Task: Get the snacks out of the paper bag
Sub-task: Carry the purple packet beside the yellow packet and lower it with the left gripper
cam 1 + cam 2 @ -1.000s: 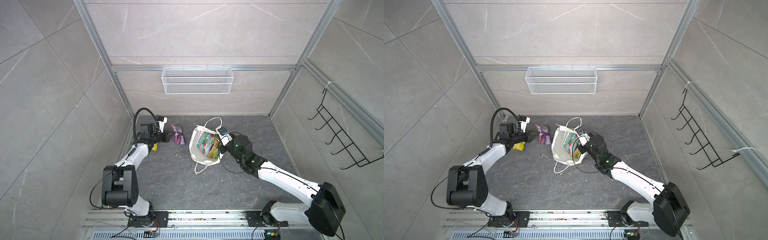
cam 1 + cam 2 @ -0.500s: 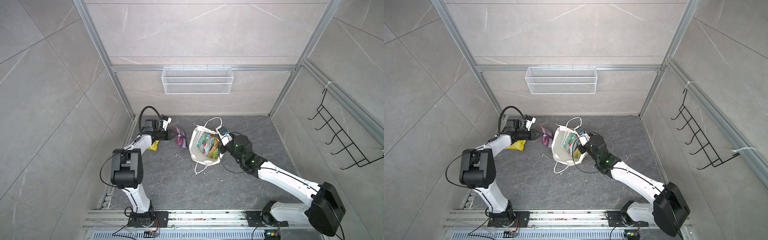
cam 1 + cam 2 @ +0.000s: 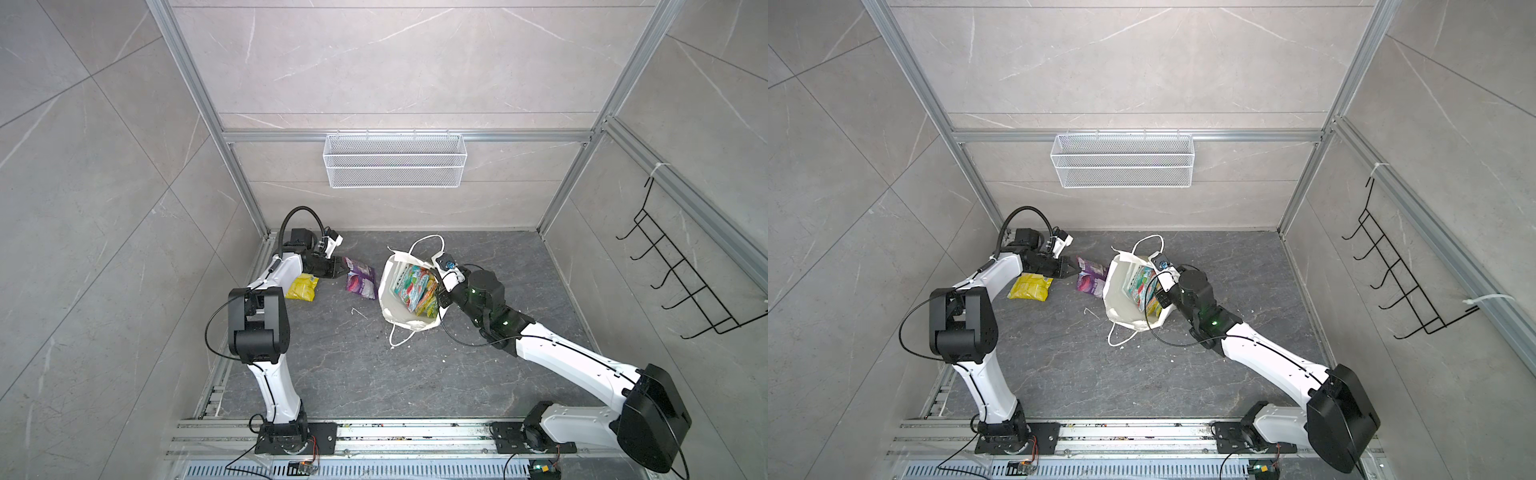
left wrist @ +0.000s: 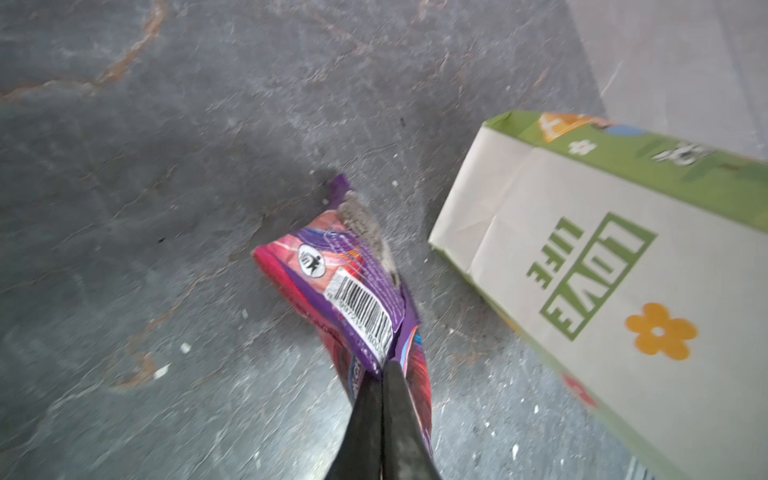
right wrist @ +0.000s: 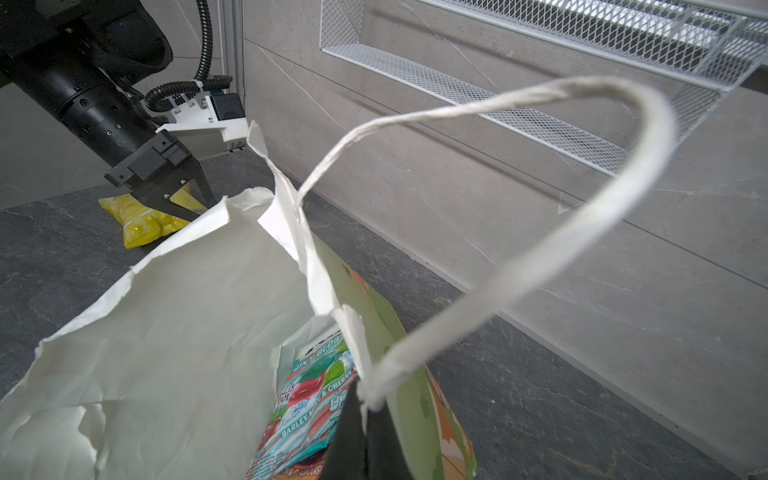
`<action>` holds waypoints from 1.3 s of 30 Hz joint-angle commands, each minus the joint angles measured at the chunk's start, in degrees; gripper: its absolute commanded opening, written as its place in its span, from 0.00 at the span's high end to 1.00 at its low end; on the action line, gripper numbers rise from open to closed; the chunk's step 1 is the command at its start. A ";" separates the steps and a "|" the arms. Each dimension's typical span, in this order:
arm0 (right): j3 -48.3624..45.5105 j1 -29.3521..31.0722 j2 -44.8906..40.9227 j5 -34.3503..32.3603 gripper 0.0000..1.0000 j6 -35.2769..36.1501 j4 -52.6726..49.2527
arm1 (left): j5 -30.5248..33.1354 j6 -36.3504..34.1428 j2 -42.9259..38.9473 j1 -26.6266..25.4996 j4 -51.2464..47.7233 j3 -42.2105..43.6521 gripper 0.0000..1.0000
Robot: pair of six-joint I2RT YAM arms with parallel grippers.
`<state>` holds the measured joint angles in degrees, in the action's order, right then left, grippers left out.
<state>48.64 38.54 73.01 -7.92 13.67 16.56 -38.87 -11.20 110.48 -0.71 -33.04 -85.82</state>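
Two packets were out: the yellow packet [image 3: 302, 287] lay on the worktop [image 3: 353, 374], and the left fingers [image 4: 401, 424] pinched the purple packet [image 4: 353, 286] by one edge. Several packets [image 3: 415, 286] sat in the bag [image 3: 388, 299], its rim pinched by the right fingers [image 5: 386, 453]. The film looked light, slick and crinkly, so an edge seam seemed the best hold.

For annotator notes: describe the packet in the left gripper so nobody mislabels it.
Find the white paper bag standing open on the grey floor. Beside it, towards the left arm, is the purple packet, one end pinched in the shut left gripper. It alone is purple, barcode showing; the yellow packet lies loose farther out, the other packets sit inside the bag.
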 commanded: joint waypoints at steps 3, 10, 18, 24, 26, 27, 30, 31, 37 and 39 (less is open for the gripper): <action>-0.30 -0.21 -1.38 0.29 1.00 -0.83 0.78 | 5.16 -7.41 2.10 0.69 -11.01 -7.18 1.00; -0.48 -0.16 -1.95 0.31 1.00 -0.97 0.51 | 10.82 -9.63 3.20 0.97 -13.90 -11.26 0.81; -0.14 -0.14 -2.35 0.66 1.00 -0.83 -0.04 | 21.33 -7.28 2.01 0.82 -12.69 -13.76 0.69; -0.02 -0.14 -2.27 0.67 1.00 -0.92 -0.07 | 27.34 3.03 -5.70 -4.19 -2.28 -6.68 0.59; -0.21 -0.20 -2.18 0.57 1.00 -1.02 0.31 | 27.73 7.44 -7.01 -7.51 2.22 -3.50 0.59; -0.30 -0.17 -2.10 0.50 1.00 -1.09 0.53 | 28.08 10.53 -6.97 -8.87 3.47 -2.71 0.61; -0.31 -0.15 -1.85 0.54 1.00 -1.37 0.51 | 28.12 17.49 -5.76 -12.23 7.44 -0.89 0.67; -0.19 -0.16 -1.74 0.57 1.00 -1.45 0.41 | 29.68 19.44 -4.87 -13.53 8.22 -0.84 0.71; 0.67 -0.16 -1.12 -0.14 1.00 -1.38 -0.12 | 31.92 24.22 1.18 -19.37 10.55 -2.33 0.80; 0.77 -0.18 -1.24 -0.83 1.00 -1.53 -0.08 | 31.86 25.66 2.64 -20.35 11.94 -2.07 0.83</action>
<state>48.60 38.54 72.29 -7.99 13.47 16.08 -8.51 9.56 111.07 -20.45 -24.36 -87.13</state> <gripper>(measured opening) 0.045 0.173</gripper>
